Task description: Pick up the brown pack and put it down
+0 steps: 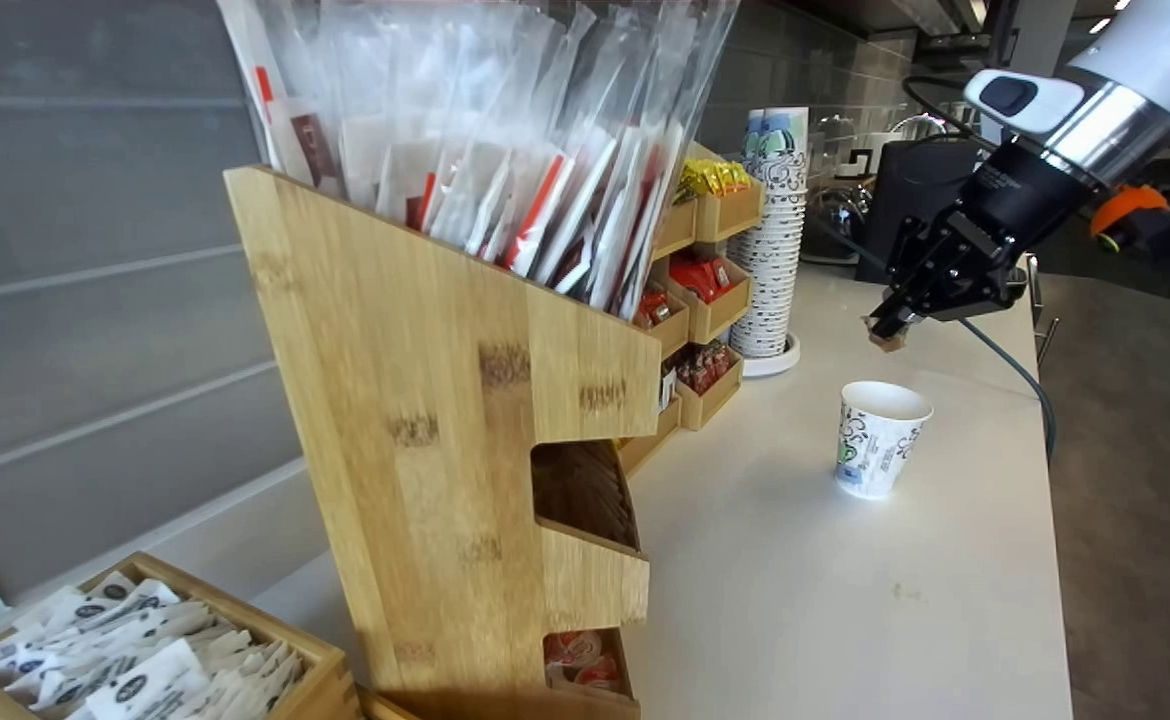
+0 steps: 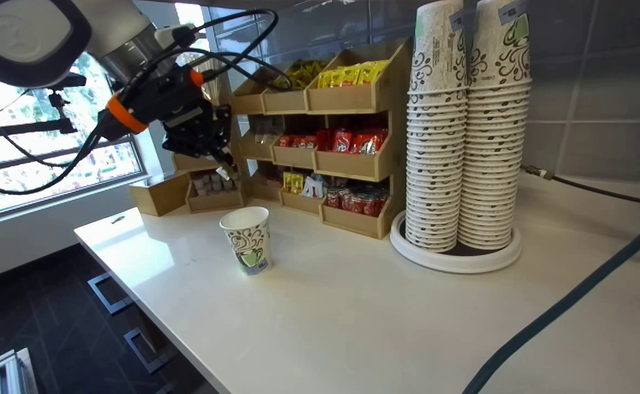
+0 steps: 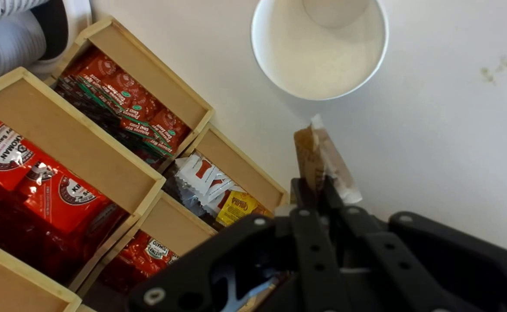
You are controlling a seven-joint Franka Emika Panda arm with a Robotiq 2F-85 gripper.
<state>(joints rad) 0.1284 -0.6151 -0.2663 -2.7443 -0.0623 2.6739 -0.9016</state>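
The brown pack (image 3: 310, 160) is a small paper sachet, folded or crumpled, with a whitish piece at its side in the wrist view. My gripper (image 3: 316, 190) is shut on it, and the pack sticks out past the fingertips. In an exterior view the gripper (image 1: 893, 318) points down and holds the pack (image 1: 887, 338) in the air above the counter, a little behind and above the paper cup (image 1: 873, 455). The gripper (image 2: 222, 158) and the pack's pale edge (image 2: 224, 173) also show in an exterior view. Part of the pack is hidden between the fingers.
The white patterned cup stands upright on the counter and also shows in an exterior view (image 2: 251, 246) and the wrist view (image 3: 318, 65). Wooden packet bins (image 2: 347, 219) line the wall. Tall cup stacks (image 2: 435, 164) stand beside them. A wooden organizer (image 1: 445, 450) holds wrapped cutlery.
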